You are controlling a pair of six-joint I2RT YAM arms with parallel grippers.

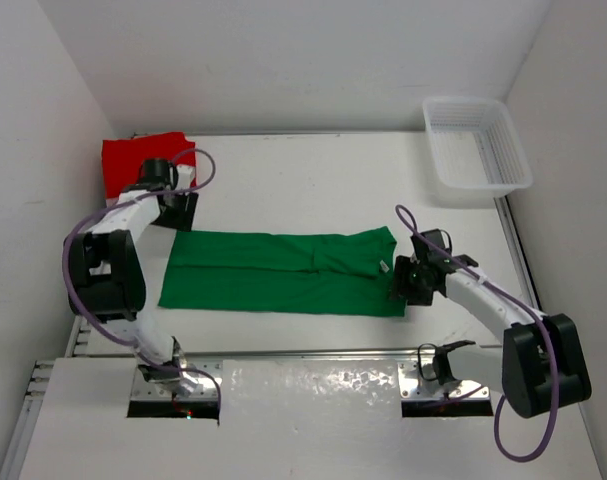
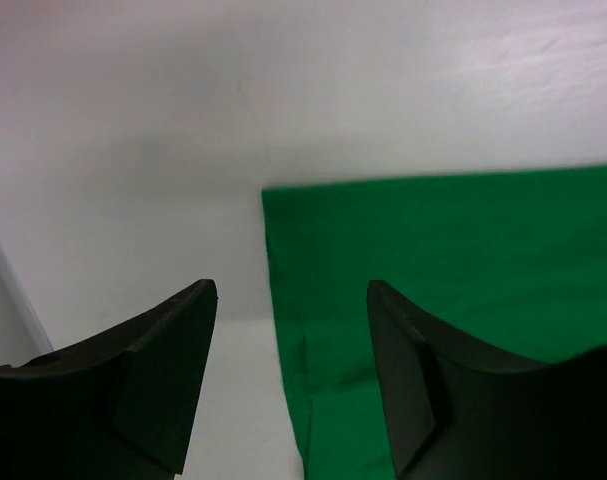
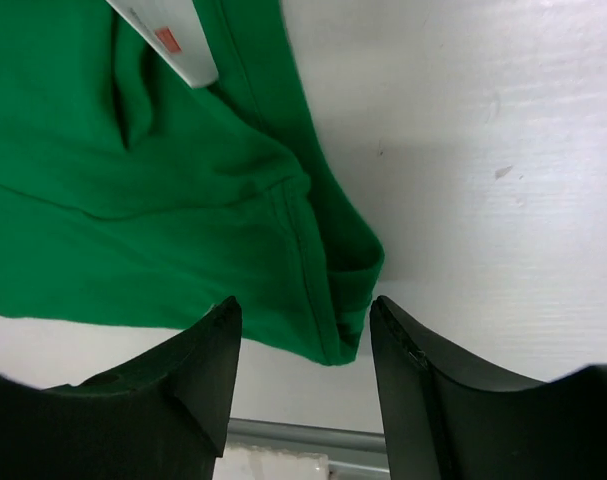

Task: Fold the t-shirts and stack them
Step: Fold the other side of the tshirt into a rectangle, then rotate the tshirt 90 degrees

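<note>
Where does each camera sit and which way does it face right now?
Top external: above and behind the robot, looking down on the white table; both arms show.
Left wrist: on the left arm, looking down at the green cloth t-shirt's edge; left end effector open.
Right wrist: looking down at its labelled end; right end effector open.
Shared: the green t-shirt.

Bright even light, soft shadows, blurred near fingers (image 2: 163, 390)

Matt green cloth shirt (image 1: 283, 272), smooth white table (image 1: 313, 180).
</note>
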